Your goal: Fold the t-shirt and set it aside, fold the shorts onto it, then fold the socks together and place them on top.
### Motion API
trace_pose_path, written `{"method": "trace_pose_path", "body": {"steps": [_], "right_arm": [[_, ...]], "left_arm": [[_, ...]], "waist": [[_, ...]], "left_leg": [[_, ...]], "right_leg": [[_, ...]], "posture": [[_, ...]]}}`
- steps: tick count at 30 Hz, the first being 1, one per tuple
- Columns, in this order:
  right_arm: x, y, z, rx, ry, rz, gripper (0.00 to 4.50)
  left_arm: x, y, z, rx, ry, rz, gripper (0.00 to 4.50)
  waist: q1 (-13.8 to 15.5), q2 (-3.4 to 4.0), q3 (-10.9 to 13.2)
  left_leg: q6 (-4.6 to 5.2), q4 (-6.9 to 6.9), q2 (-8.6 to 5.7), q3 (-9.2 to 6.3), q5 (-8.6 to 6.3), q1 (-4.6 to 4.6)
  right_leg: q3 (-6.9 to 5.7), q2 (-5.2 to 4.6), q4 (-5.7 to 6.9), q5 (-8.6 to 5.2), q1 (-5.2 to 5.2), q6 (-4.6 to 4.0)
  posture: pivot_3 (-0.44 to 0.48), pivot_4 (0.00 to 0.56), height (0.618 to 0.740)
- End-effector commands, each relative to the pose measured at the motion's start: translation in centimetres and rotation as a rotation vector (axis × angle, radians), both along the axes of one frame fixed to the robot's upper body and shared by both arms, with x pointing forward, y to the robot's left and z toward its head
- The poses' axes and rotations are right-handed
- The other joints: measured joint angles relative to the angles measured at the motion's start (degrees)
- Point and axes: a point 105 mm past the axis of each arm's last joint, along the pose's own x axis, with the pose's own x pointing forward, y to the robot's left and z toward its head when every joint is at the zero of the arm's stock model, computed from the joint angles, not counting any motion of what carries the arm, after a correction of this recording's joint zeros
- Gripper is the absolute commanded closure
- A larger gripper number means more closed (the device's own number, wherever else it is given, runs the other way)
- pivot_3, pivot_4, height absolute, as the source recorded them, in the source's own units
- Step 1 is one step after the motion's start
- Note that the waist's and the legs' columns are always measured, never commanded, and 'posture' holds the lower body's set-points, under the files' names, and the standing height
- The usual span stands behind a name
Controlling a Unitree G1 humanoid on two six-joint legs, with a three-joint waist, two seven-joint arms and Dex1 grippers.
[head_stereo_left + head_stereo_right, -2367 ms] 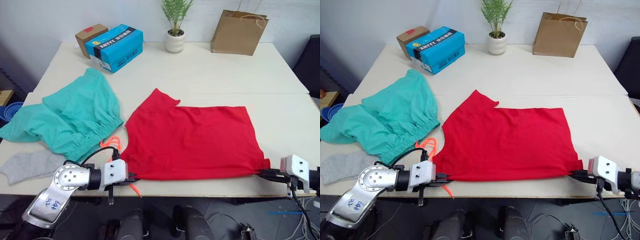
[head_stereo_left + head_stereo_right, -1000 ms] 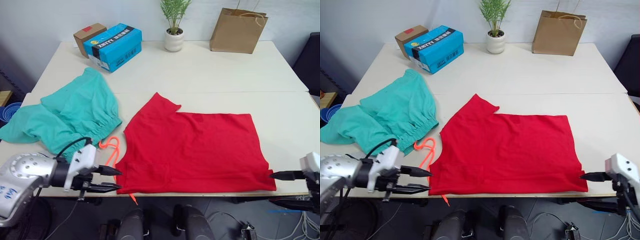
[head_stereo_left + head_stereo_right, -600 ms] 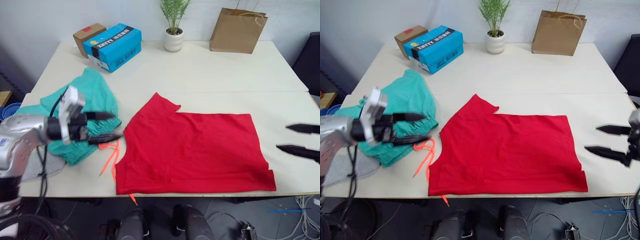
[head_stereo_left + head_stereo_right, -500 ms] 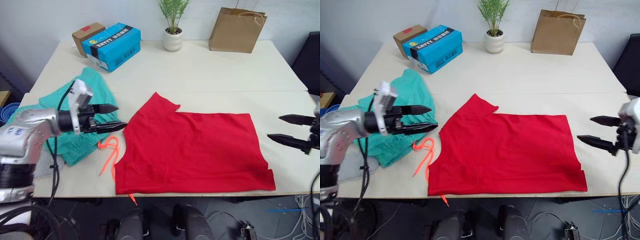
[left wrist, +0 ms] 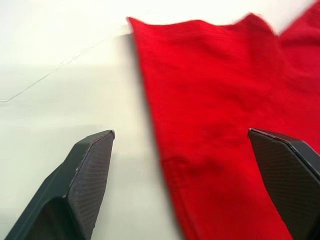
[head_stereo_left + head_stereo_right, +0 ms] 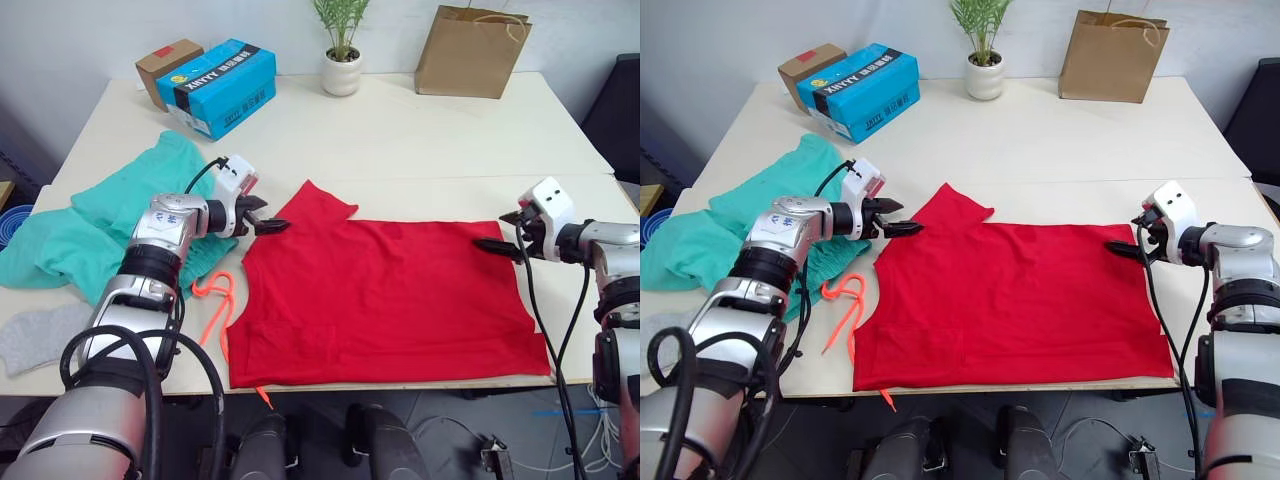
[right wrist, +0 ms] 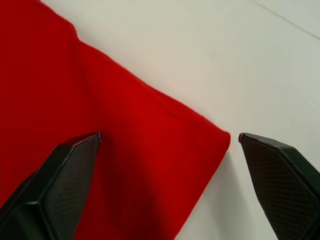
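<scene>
The desk (image 6: 420,140) carries the t-shirt (image 6: 385,300) spread flat at its near middle, the shorts (image 6: 90,225) to its left, and a sock (image 6: 35,335) at the near left edge. The left gripper (image 6: 268,225), fingers apart, straddles the shirt's left edge; the right gripper (image 6: 497,233), also apart, straddles its far right corner

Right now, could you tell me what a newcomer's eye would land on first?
The bright red cotton t-shirt spread flat at the table's near centre, with the left gripper and right gripper open at its far corners. Beside it, on the left, lie the crumpled teal-green fabric shorts.
</scene>
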Motion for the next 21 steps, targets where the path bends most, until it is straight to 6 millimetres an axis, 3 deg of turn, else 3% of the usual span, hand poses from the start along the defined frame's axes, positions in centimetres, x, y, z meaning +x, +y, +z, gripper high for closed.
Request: {"method": "trace_pose_path", "body": {"steps": [1, 12, 13, 16, 21], "right_arm": [[0.8, 0.0, 1.0, 0.017, -0.033, -0.052, 0.00], [1.9, 1.8, 0.6, 0.171, -0.017, -0.100, 0.00], [2.0, 1.9, 0.8, 0.179, -0.025, -0.095, 0.00], [2.3, 2.1, 1.2, 0.205, -0.046, -0.099, 0.64], [2.3, 2.4, 1.5, 0.207, -0.068, -0.084, 2.41]], "left_arm": [[0.9, -0.1, 1.2, -0.036, -0.026, 0.050, 0.02], [1.0, -1.2, -1.1, 0.003, 0.064, 0.067, 0.02], [1.0, -1.2, -1.1, -0.005, 0.068, 0.067, 0.20], [0.9, -1.4, -1.2, -0.018, 0.077, 0.069, 0.89], [1.1, -1.6, -1.2, -0.028, 0.058, 0.079, 2.50]], "waist": [[-0.11, 0.00, 0.00], [-0.66, 0.00, 0.00], [-0.65, -0.01, 0.00], [-0.65, 0.00, 0.00], [-0.65, -0.01, 0.00]], "left_leg": [[0.00, 0.00, -0.01, 0.00, 0.00, 0.01], [-0.04, 0.02, -0.01, -0.04, 0.03, 0.06], [-0.04, 0.03, -0.02, -0.04, 0.05, 0.06], [-0.03, 0.04, -0.04, -0.04, 0.05, 0.06], [-0.03, 0.04, -0.05, -0.04, 0.06, 0.06]], "right_leg": [[0.01, -0.02, 0.00, 0.01, 0.01, 0.01], [0.02, 0.01, 0.18, 0.01, 0.02, 0.02], [0.02, 0.00, 0.21, 0.01, 0.02, 0.02], [0.03, -0.04, 0.22, 0.01, 0.02, 0.02], [0.03, -0.04, 0.25, 0.01, 0.01, 0.02]], "posture": [[0.000, 0.150, 0.740], [0.000, 0.150, 0.740], [0.000, 0.150, 0.740], [0.000, 0.150, 0.740], [0.000, 0.150, 0.740]]}}
